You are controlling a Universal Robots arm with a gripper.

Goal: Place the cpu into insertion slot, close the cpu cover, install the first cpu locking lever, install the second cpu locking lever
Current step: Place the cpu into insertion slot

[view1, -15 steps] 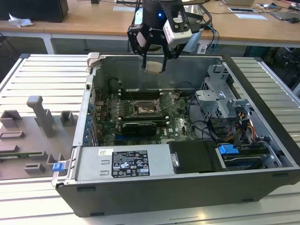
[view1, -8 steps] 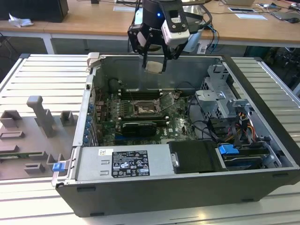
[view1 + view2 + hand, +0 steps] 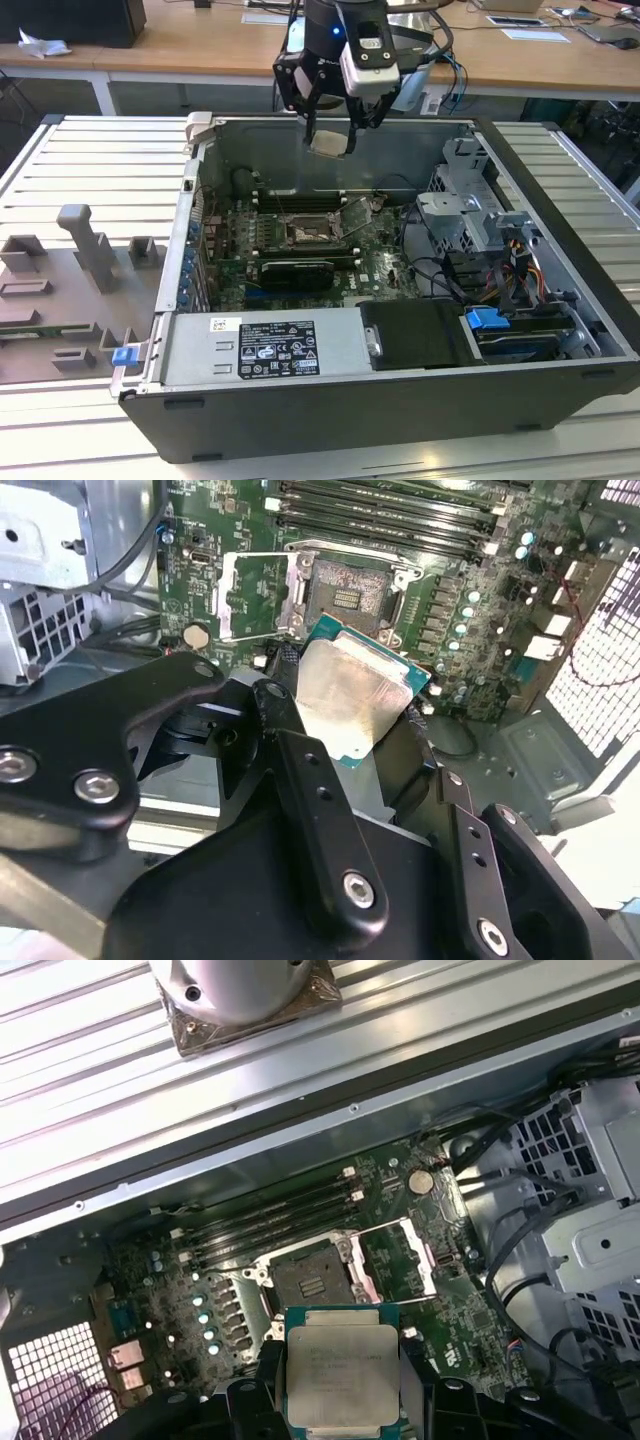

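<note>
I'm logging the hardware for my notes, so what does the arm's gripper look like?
The gripper is matte black: angular linkage fingers pinned with silver screws. A pale grey box is mounted at the wrist, a small blue light glows beside it, and black cables loop off it.

Gripper (image 3: 331, 130) over open computer case (image 3: 520, 160), cpu (image 3: 327, 143) pinched between fingers. Insertion slot (image 3: 303, 232) well below fingertips, uncovered. Cpu cover (image 3: 352, 217) tilted up beside slot.

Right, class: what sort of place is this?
Probably a robotics lab or workshop: an opened computer case on a ribbed metal bench, wooden desks behind, the pincer gripping the cpu.
</note>
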